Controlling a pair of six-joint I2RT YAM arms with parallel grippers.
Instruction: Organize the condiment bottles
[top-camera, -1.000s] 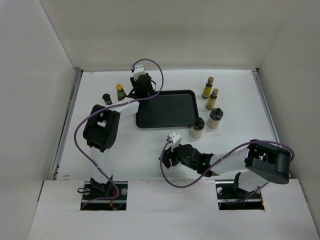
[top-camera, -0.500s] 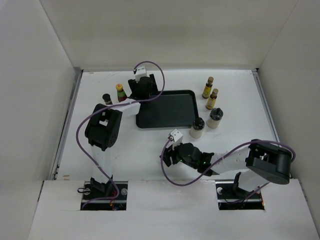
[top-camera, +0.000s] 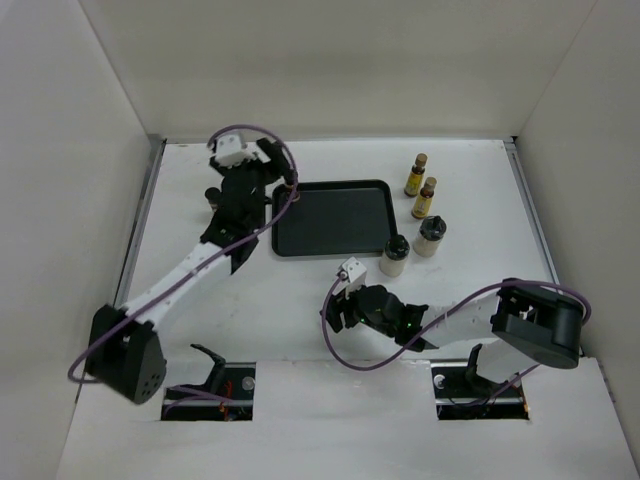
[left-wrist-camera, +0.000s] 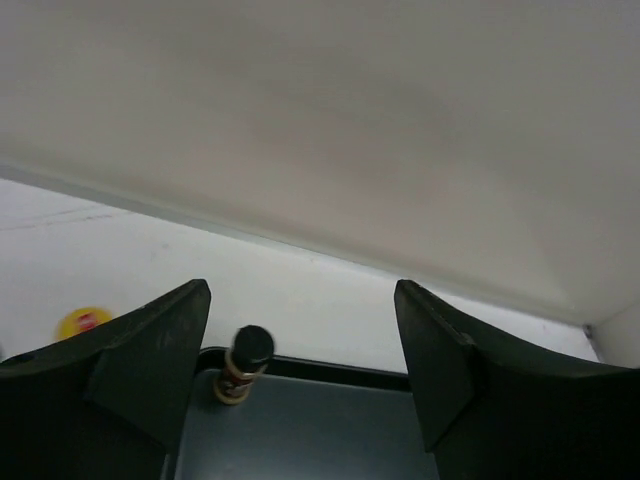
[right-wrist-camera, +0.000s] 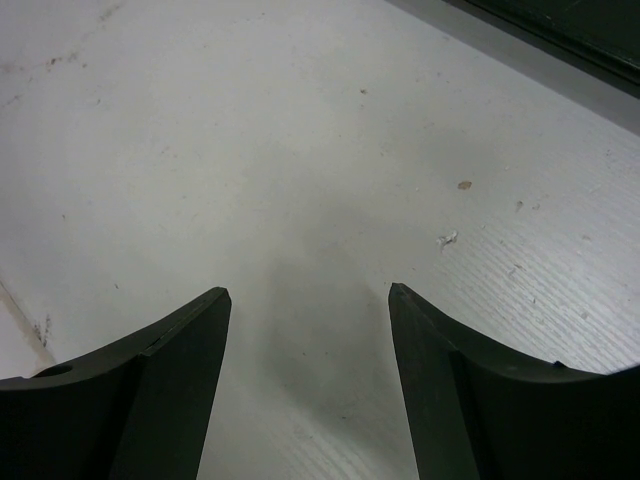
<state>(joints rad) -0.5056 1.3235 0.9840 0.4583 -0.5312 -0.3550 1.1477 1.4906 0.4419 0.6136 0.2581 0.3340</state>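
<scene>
A short dark brown, black-capped bottle (left-wrist-camera: 243, 363) stands in the far left corner of the black tray (left-wrist-camera: 330, 430). My left gripper (left-wrist-camera: 302, 290) hangs open above the tray's left end (top-camera: 265, 185), apart from that bottle, holding nothing. The red bottle's yellow cap (left-wrist-camera: 84, 322) shows left of the tray; the arm hides it from above. Another dark bottle (top-camera: 213, 195) stands left of the arm. Two slim yellow-labelled bottles (top-camera: 416, 175) (top-camera: 426, 198) and two pale jars (top-camera: 431, 237) (top-camera: 395, 256) stand right of the tray (top-camera: 335, 215). My right gripper (right-wrist-camera: 309, 290) is open over bare table (top-camera: 340, 305).
White walls close in the table at the back and on both sides. The left arm's elbow (top-camera: 125, 355) lies low at the front left. The tray's near edge (right-wrist-camera: 560, 25) is just beyond the right gripper.
The left gripper has opened and drawn back from the dark bottle, which now stands alone in the tray's corner. The left elbow swung down to the front left. The right arm barely moved.
</scene>
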